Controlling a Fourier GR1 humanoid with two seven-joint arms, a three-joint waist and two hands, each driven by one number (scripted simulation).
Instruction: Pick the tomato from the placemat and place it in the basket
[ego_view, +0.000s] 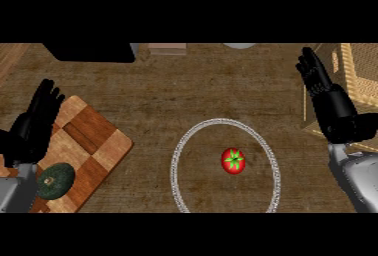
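- One round red tomato with a green star-shaped stem top lies on the wooden counter, touched by neither hand.
- One placemat, seen as a thin oval ring of pale beaded edging, surrounds the tomato; the tomato sits a little right of the ring's centre.
- One woven wicker basket stands up and to the right of the tomato, outside the ring, at the view's right edge.
- The black right hand is between the tomato and the basket, over the basket's near side, fingers straight and apart, holding nothing.
- One checkered wooden cutting board in light and dark brown squares lies well left of the tomato, outside the ring.
- One dark green round vegetable, possibly an avocado, rests on the board's lower part.
- The black left hand shows at the board's left side, far from the tomato, fingers straight and relaxed, holding nothing.
- One dark box-like object and one small tan block sit at the counter's far edge, above and left of the tomato.
- No readable writing or brand marks show on any item.
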